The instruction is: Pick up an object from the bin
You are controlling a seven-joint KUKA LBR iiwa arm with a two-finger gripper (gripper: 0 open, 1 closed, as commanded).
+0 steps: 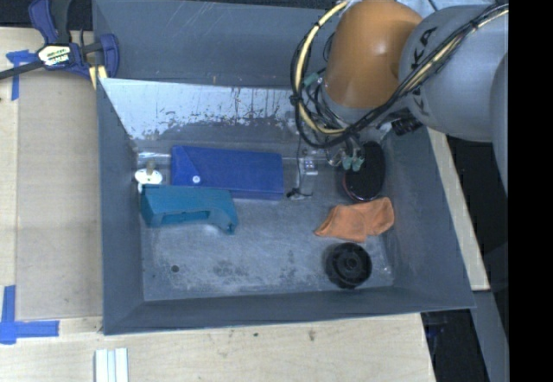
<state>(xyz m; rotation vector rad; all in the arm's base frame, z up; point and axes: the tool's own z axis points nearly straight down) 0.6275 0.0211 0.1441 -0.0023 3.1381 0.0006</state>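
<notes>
Black disc (348, 265) nearest, flat on the floor of the grey bin (259, 289), close to the front right corner. Just behind it, a crumpled orange cloth (356, 219), near the disc but not seen to touch it. Well to the left, a teal handle (188, 207) on its side, its far edge right against a dark blue box (229, 171). Flat, that box, lying across the middle of the floor. By its left end, a small white and yellow bit (149, 175). At its right end, the gripper (302, 175), low in the bin, just beside that end or touching it; hard to say which. Spread or closed, clamped on something or not: cannot tell from this angle. Right of the gripper, a black oval (367, 186), partly under the wrist cables. Farthest back and highest, the arm's orange cover (371, 52), reaching in from the right over the scratched rear wall.
</notes>
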